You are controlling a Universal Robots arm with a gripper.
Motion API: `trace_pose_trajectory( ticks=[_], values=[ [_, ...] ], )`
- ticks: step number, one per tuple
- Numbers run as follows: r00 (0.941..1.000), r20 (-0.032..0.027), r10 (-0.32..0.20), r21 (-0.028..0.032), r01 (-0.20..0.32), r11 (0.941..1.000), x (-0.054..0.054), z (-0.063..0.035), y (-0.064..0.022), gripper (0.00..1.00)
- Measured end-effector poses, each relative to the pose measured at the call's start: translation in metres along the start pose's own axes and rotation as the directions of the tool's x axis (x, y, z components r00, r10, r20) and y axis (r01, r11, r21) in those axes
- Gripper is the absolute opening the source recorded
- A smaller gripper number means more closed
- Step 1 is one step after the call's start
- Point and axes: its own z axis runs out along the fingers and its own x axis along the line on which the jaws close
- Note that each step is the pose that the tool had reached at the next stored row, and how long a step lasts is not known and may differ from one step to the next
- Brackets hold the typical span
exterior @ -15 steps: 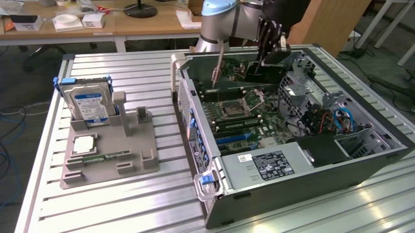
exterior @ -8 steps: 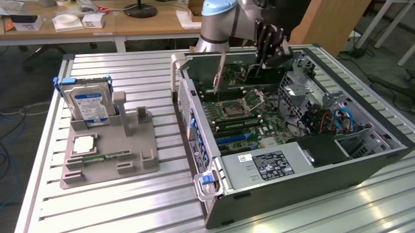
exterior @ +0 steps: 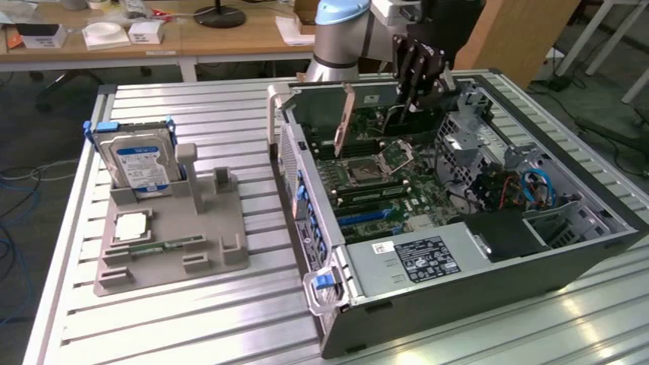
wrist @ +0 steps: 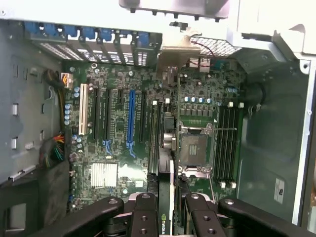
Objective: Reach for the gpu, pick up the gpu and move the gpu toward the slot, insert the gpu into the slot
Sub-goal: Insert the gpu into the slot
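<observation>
The gpu (exterior: 367,99) stands on its long edge inside the open computer case (exterior: 466,304), above the motherboard's far end, with its metal bracket (exterior: 346,122) pointing down toward the case's rear wall. My gripper (exterior: 408,99) comes down from above and is shut on the card's top edge. In the wrist view the gpu (wrist: 168,143) is seen edge-on between my fingers (wrist: 143,212), hanging over the board between the blue slot (wrist: 131,116) and the processor socket (wrist: 193,143). I cannot tell whether the card's lower edge touches a slot.
A grey fixture (exterior: 172,236) on the exterior view's left holds a silver hard drive (exterior: 142,163), a processor chip (exterior: 132,226) and a small memory stick (exterior: 167,245). The case's walls, drive cage (exterior: 466,144) and power supply (exterior: 426,258) hem in the board. A desk stands behind.
</observation>
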Motion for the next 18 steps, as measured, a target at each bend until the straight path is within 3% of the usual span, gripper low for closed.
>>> trace_pose_trajectory(
  ticks=[5,7,18],
  values=[
    [1.0,-0.0021,0.001,0.0168,-0.001,0.9999,0.003,0.0043,0.0004,0.26],
    [1.0,-0.0024,0.007,0.0208,-0.007,0.9998,0.004,0.0078,0.0016,0.26],
    [0.9985,-0.0032,0.054,0.0275,-0.054,0.9982,0.01,0.026,0.004,0.26]
  ],
)
